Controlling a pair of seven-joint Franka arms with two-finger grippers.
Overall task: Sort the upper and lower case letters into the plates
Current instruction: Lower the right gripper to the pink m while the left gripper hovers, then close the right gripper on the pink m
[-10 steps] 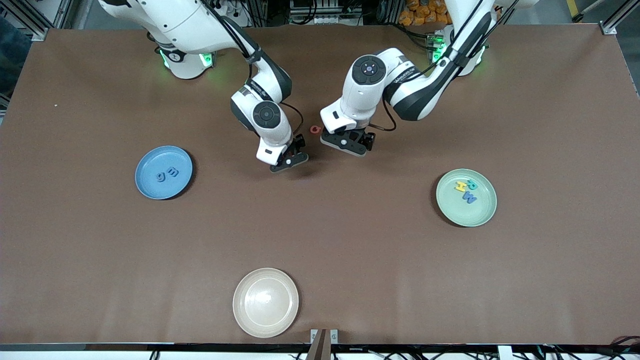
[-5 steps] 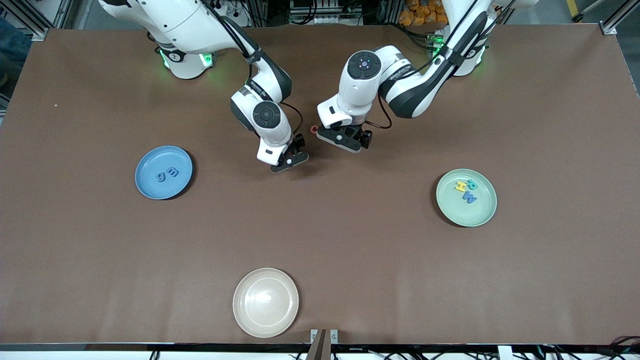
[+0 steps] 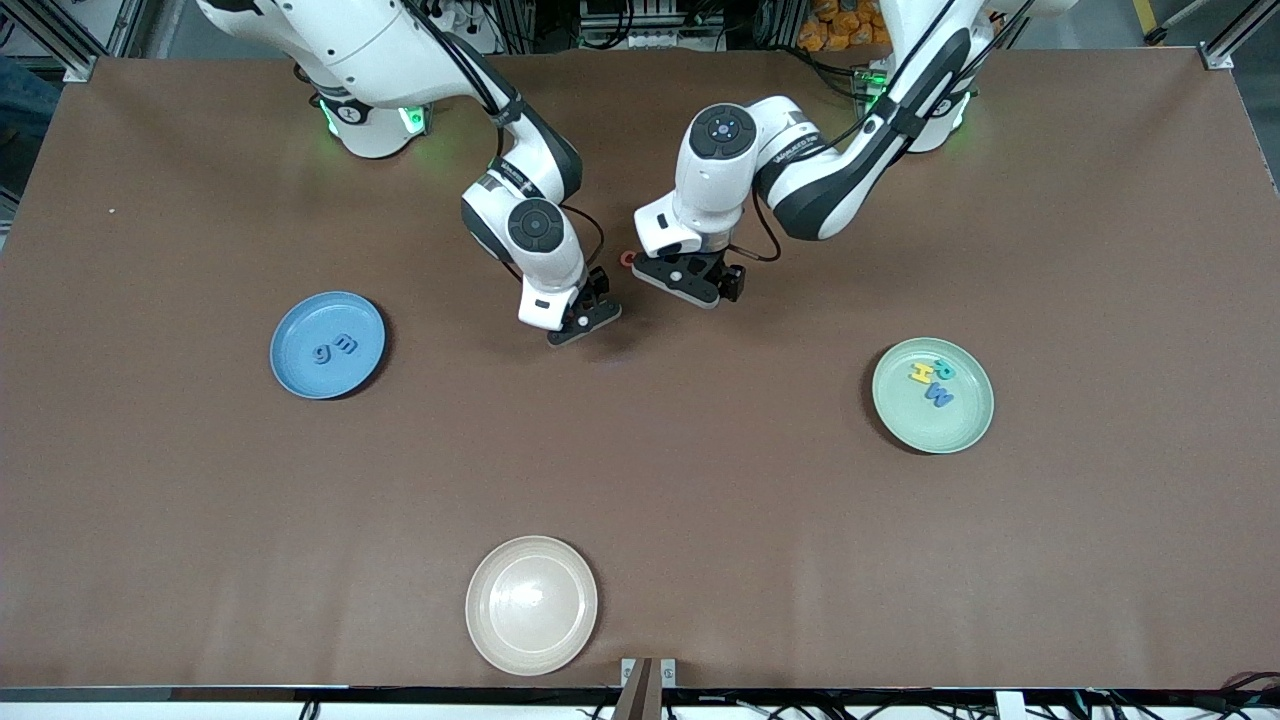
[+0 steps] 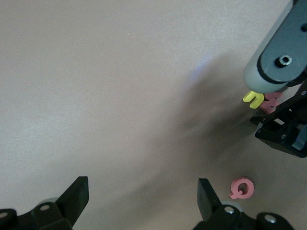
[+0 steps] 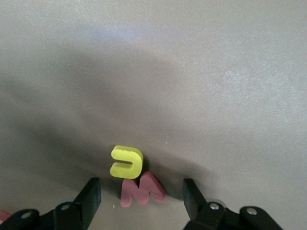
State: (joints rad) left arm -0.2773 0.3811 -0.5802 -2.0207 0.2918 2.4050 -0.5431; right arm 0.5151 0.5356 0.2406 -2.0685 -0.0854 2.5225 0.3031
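Note:
My right gripper point(image 3: 583, 323) is open and low over the table's middle. In the right wrist view the red w point(image 5: 141, 190) lies between its fingers point(image 5: 91, 196), with the yellow u point(image 5: 126, 161) touching it. My left gripper point(image 3: 690, 280) is open and empty point(image 4: 142, 196). The red Q point(image 3: 627, 258) lies on the table just outside one of its fingers point(image 4: 241, 188). The sky blue plate point(image 3: 290, 375) holds the blue g point(image 3: 322, 353) and a dark blue letter point(image 3: 345, 345). The mint green plate point(image 3: 960, 425) holds yellow H point(image 3: 919, 373), teal R point(image 3: 944, 369) and blue W point(image 3: 941, 396).
A cream-white plate point(image 3: 531, 604) stands near the table's front edge, nearest the front camera. The two grippers are close together, and the left wrist view shows the right gripper point(image 4: 283, 134) over the u point(image 4: 254, 98) and w point(image 4: 272, 101).
My left gripper has moved toward the red Q and now partly covers it in the front view. My right gripper has shifted slightly toward the left arm's end.

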